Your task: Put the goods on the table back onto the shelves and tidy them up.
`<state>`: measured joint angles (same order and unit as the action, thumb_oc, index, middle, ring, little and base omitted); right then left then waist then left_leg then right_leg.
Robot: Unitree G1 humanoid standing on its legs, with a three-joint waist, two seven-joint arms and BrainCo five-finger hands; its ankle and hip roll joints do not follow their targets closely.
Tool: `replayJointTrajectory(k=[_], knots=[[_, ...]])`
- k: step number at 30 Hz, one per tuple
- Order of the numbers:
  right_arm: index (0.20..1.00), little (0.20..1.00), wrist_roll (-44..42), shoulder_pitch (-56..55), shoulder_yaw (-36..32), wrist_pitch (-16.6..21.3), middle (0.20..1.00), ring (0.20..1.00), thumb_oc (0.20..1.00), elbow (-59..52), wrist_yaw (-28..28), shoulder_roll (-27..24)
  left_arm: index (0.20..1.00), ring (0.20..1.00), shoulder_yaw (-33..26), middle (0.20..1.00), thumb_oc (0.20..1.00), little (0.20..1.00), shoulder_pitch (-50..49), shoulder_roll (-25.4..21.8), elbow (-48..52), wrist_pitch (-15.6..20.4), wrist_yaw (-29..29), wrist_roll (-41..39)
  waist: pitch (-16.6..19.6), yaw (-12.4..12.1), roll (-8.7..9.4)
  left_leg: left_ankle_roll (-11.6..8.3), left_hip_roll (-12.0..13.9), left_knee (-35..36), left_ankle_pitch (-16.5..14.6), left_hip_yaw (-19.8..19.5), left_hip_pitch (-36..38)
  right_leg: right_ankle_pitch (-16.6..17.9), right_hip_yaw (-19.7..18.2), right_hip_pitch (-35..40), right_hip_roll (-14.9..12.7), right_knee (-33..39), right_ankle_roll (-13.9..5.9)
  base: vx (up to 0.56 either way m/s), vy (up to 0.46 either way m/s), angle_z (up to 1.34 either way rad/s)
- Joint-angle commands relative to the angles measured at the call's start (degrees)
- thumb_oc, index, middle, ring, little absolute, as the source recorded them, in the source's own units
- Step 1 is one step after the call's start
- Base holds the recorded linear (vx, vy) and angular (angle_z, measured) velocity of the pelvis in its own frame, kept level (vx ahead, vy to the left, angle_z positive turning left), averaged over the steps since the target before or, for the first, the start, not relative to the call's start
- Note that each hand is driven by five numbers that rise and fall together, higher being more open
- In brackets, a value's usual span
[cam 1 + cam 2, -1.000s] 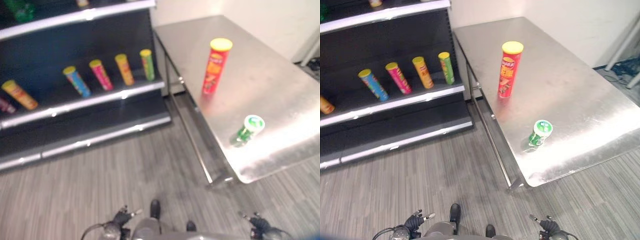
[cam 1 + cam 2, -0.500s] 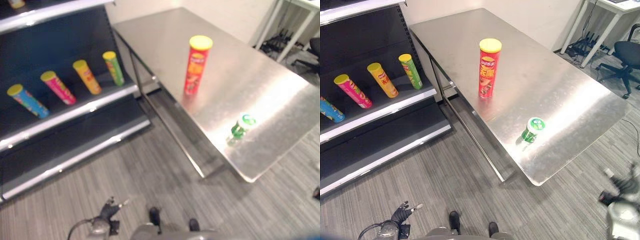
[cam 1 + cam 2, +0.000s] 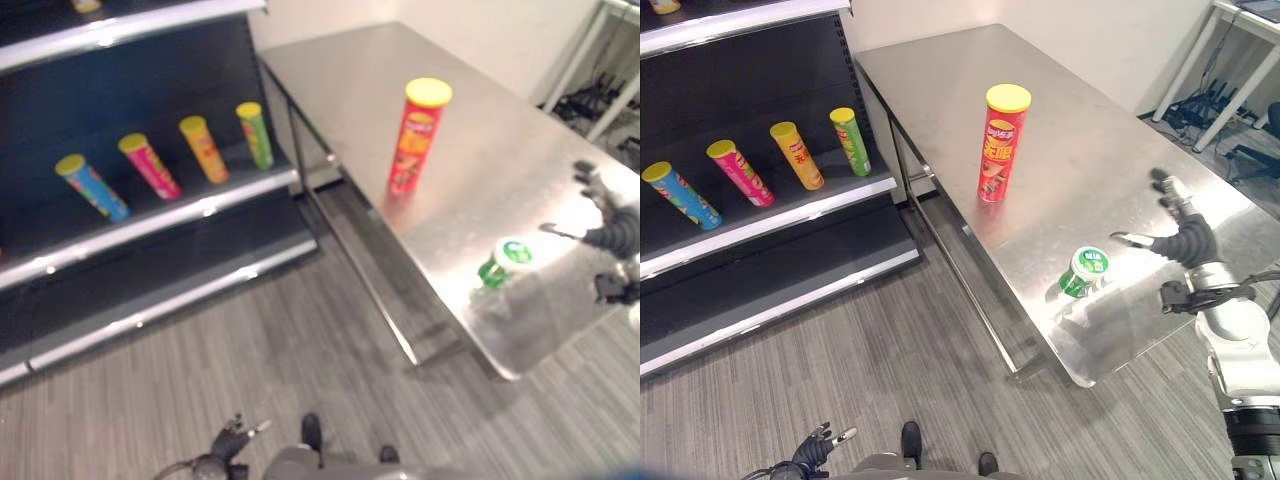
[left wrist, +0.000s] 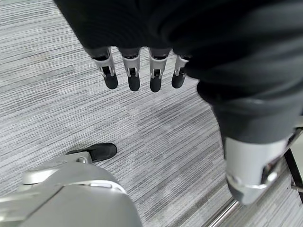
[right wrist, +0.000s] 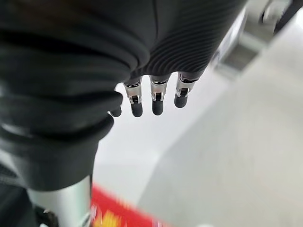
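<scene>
Right hand (image 3: 1185, 238) is raised over the steel table (image 3: 1110, 150), at its near right part, fingers straight and spread with the thumb held apart; it holds nothing and touches nothing. In the right wrist view the fingers (image 5: 156, 101) hang straight over the pale table top, with a strip of red and yellow at one corner of that view. Taking the table as the landmark: the small green cup (image 3: 1083, 272) with its white and green lid stands near the table's front edge, just beside the right hand on its shelf side, apart from the fingers. The tall red can (image 3: 999, 143) with a yellow lid stands upright further back, about mid-table, toward the edge that faces the shelves, well apart from the cup. Left hand (image 3: 820, 447) hangs low over the grey striped floor (image 3: 890, 360), off the table's front corner, on the shelf side; in the left wrist view its fingers (image 4: 133, 78) are straight and relaxed, empty, with floor beneath them. The dark shelving unit (image 3: 790, 250) stands against the table's left end. On its middle shelf four cans stand upright in a row; counting from the table outward: green can (image 3: 850, 140), orange can (image 3: 796, 155), pink can (image 3: 740, 172), blue can (image 3: 681, 195). All four have yellow lids. White desk legs (image 3: 1220, 60) show beyond the table's far right corner.
</scene>
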<state>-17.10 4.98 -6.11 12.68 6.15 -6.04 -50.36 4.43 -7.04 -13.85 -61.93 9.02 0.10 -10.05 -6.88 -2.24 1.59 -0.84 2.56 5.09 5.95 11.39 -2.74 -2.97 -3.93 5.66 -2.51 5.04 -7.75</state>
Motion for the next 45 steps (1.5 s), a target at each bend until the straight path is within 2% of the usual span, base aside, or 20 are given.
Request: replayJointTrajectory(k=[1, 13, 27, 45], knots=[[1.0, 1.0, -3.2, 2.7, -0.9, 1.3, 1.0, 1.0, 1.0, -3.2, -1.6, -5.7, 1.0, 1.0, 0.4, 1.0, 1.0, 1.0, 2.4, -1.0, -1.2, 1.8, -0.5, 0.7, 0.3, -2.1, -0.37, -5.85, 2.5, -0.4, -5.6, 1.7, 4.6, -3.5, 3.3, -2.7, -0.7, -4.6, -4.53, 0.0, 0.0, 0.0], [1.0, 1.0, 4.1, 1.8, 5.6, 0.7, 1.0, 1.0, 1.0, -3.6, -5.5, -10.3, 1.0, 1.0, 0.6, 1.0, 1.0, 1.0, 2.7, -0.3, -1.2, 2.2, -0.8, 0.7, 0.0, -2.1, -0.53, -6.27, 2.8, -0.1, -4.9, 1.2, 4.1, -3.6, 4.9, -2.8, -0.5, -4.9, -4.09, 0.0, -0.018, 0.03], [1.0, 1.0, 8.8, 3.1, 12.8, 1.3, 1.0, 1.0, 1.0, -4.0, -5.7, -12.3, 1.0, 1.0, 2.0, 1.0, 1.0, 1.0, 4.6, -0.2, -0.8, 2.4, -0.4, 0.7, -0.2, -2.0, -0.06, -6.29, 3.0, -0.2, -4.7, 0.6, 3.7, -3.6, 5.5, -2.9, -0.4, -5.0, -4.08, 0.0, -0.003, 0.02], [1.0, 1.0, 13.4, 0.2, 12.7, 1.0, 1.0, 1.0, 1.0, -2.8, -3.7, -12.3, 1.0, 1.0, 2.2, 1.0, 1.0, 1.0, 5.3, -0.6, -0.6, 2.4, 0.2, 0.8, -0.6, -1.7, 0.39, -6.2, 3.2, -0.3, -4.8, 0.5, 3.5, -3.6, 5.8, -3.2, -0.5, -5.1, -4.12, 0.0, 0.0, 0.0]])
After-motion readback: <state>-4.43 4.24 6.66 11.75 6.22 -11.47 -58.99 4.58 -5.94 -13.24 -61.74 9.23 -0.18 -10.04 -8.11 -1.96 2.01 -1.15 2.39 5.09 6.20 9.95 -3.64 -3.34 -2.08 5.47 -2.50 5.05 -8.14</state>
